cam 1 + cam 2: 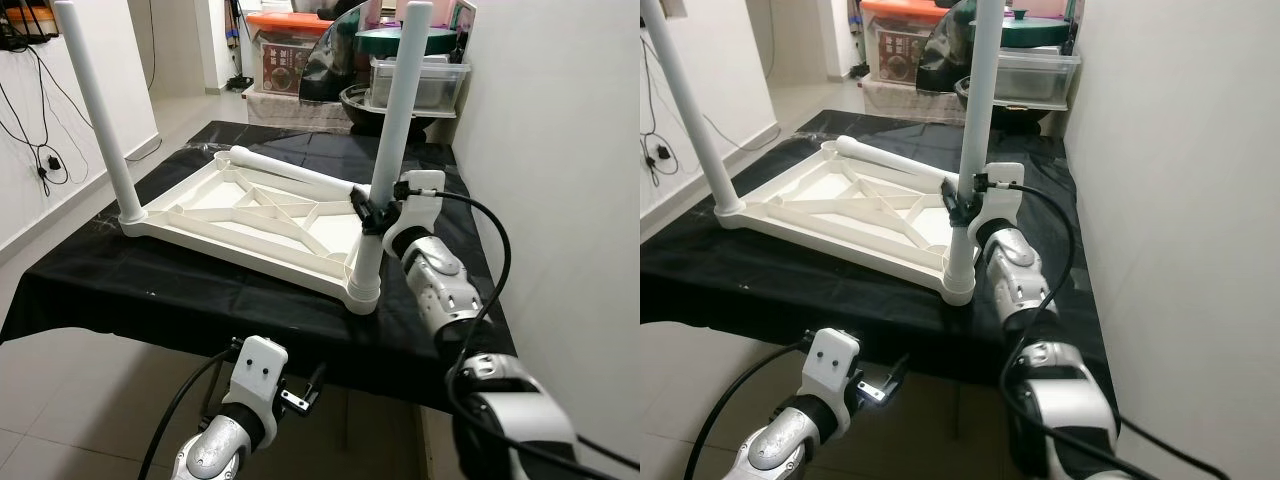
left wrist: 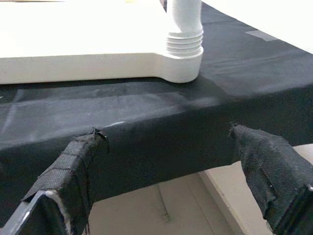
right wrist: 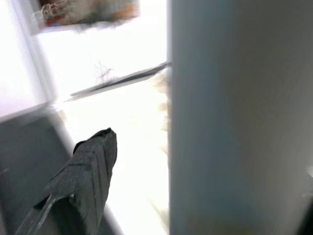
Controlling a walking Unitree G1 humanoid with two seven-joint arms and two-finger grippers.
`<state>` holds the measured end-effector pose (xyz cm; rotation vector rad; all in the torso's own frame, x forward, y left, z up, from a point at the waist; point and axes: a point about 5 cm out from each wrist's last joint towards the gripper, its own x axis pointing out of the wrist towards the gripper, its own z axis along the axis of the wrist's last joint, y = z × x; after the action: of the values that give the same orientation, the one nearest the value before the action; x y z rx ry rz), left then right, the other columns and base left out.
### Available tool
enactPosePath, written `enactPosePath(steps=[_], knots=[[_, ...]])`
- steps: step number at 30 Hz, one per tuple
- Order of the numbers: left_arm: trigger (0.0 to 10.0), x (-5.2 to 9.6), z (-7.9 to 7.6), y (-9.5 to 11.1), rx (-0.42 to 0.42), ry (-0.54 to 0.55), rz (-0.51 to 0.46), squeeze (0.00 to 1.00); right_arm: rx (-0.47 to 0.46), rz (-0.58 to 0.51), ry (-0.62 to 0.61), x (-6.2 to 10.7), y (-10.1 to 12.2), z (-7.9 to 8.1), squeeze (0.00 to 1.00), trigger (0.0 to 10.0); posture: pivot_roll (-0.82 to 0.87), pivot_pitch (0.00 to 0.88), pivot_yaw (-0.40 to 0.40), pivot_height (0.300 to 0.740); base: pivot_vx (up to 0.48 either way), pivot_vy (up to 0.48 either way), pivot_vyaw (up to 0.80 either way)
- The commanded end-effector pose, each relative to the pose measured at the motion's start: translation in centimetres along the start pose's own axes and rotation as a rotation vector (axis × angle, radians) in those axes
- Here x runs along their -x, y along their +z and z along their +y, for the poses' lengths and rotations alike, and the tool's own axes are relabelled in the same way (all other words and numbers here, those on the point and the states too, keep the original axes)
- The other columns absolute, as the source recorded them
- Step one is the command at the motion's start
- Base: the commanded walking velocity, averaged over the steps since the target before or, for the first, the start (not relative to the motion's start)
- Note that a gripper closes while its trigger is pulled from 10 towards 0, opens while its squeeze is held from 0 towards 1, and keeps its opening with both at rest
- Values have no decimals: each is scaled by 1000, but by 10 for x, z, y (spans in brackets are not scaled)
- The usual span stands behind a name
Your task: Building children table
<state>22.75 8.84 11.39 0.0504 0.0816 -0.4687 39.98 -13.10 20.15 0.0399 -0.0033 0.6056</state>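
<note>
We see the right gripper (image 1: pixel 368 212) open around the near upright leg (image 1: pixel 392 150), its black fingers (image 3: pixel 80 183) spread to either side of the white tube partway up from the socket. That leg stands screwed into the near corner of the upturned white tabletop (image 1: pixel 250 215), its threaded collar sitting just above the corner boss. Taking this leg as our landmark, the tabletop spreads away to the left of it, underside up, showing its crossed ribs. A second upright leg (image 1: pixel 98 110) rises from the near-left corner, well apart from the first one. A third leg (image 1: pixel 290 173) lies flat across the far edge of the tabletop, behind the first leg and just beside it at one end.

The tabletop rests on a black cloth (image 1: pixel 150 290) covering a low surface. Below and in front of the first leg, the left gripper (image 1: pixel 300 392) hovers off the cloth's front edge, fingers (image 2: pixel 73 171) spread apart and holding nothing.

Beyond the first leg stand stacked plastic storage boxes (image 1: pixel 415 80), and a white wall (image 1: pixel 560 150) runs along its right.
</note>
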Motion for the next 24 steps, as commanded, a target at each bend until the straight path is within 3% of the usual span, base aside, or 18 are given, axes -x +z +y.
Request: enactPosePath(steps=[1,2,4,5,8,13,14,17,18,24], knots=[[10000,-1,0,-4,-5,-3,11,0,27,98,218,-4,-7,15,0,10000,216,0,-62,740,0,0,0],[10000,-1,0,-4,-5,-3,11,0,27,98,218,-4,-7,15,0,10000,216,0,-62,740,0,0,0],[10000,0,0,-3,-7,-3,10,0,102,183,416,0,-15,25,0,10000,222,0,-64,740,0,0,0],[10000,0,0,-3,-7,-3,10,0,102,183,416,0,-15,25,0,10000,222,0,-64,740,0,0,0],[10000,1,0,-3,-7,-2,8,0,65,180,607,-2,-9,39,0,10000,238,0,-73,740,0,0,0],[10000,2,-1,-3,-4,0,6,0,39,158,687,-5,-2,44,0,10000,238,0,-74,740,0,0,0],[10000,2,-1,-3,-3,0,6,0,27,150,692,-7,-1,46,0,3725,240,0,-77,740,0,0,0],[10000,3,-2,-3,-1,-1,5,0,13,143,700,-8,0,48,0,3725,241,0,-77,740,0,0,0],[10000,4,-3,-3,0,-1,5,0,18,142,679,-9,-2,48,0,0,244,0,-78,740,0,0,0],[10000,5,-4,-3,4,-1,6,0,6,118,528,-10,-12,42,0,0,242,0,-77,740,0,0,0]])
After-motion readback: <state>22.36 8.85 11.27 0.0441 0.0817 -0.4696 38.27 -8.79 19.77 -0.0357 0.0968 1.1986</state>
